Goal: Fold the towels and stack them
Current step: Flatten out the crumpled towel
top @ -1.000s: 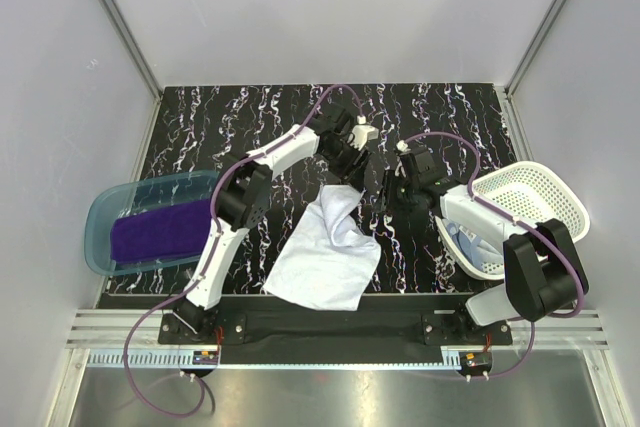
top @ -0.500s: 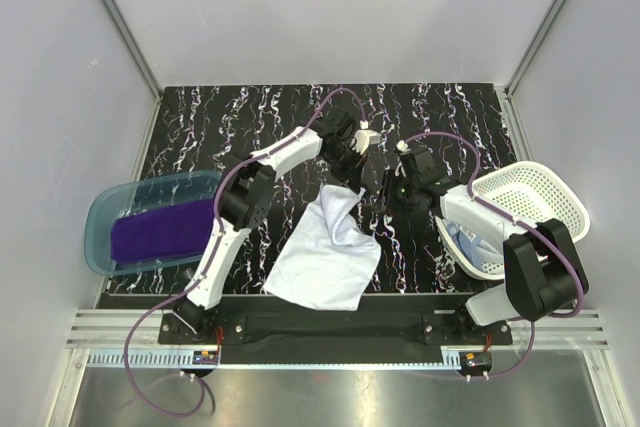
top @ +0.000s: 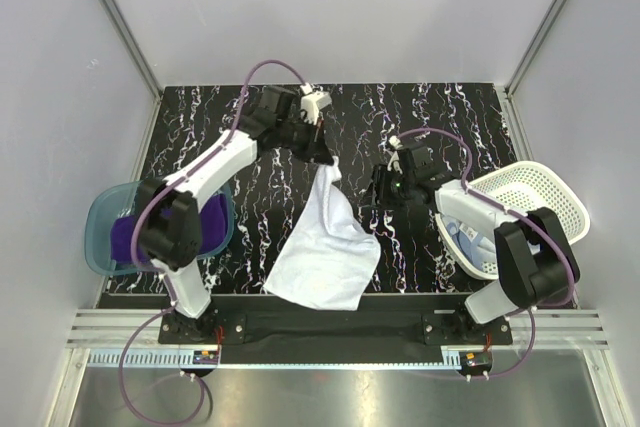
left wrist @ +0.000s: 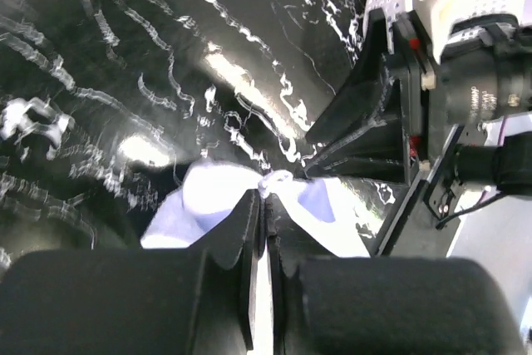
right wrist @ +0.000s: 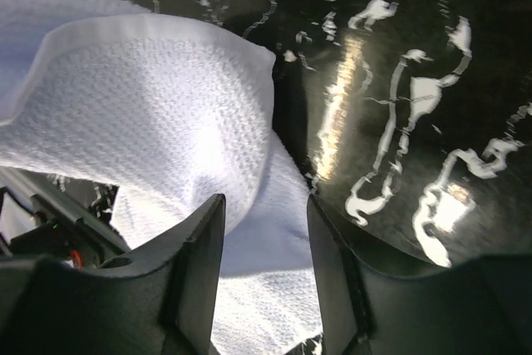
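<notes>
The white towel (top: 325, 247) lies spread at the table's middle front, with its far corner lifted. My left gripper (top: 328, 160) is shut on that corner; the left wrist view shows the white cloth (left wrist: 208, 193) bunched at the tips of the left gripper (left wrist: 268, 193). My right gripper (top: 380, 187) hovers just right of the towel's upper edge. In the right wrist view the right gripper (right wrist: 264, 205) is open over the white weave (right wrist: 141, 114). The purple towel (top: 125, 237) lies in the tub, partly behind my left arm. A light blue towel (top: 462, 237) sits in the basket.
The translucent teal tub (top: 95, 227) stands at the left table edge. The white perforated basket (top: 530, 197) stands tilted at the right edge. My right arm (left wrist: 399, 122) is to the right of the left gripper. Grey walls enclose the black marbled table (top: 200, 127).
My left gripper closed on the towel's far corner and drew it back and left as the arm swung left, stretching the cloth. The right gripper's fingers widened a little.
</notes>
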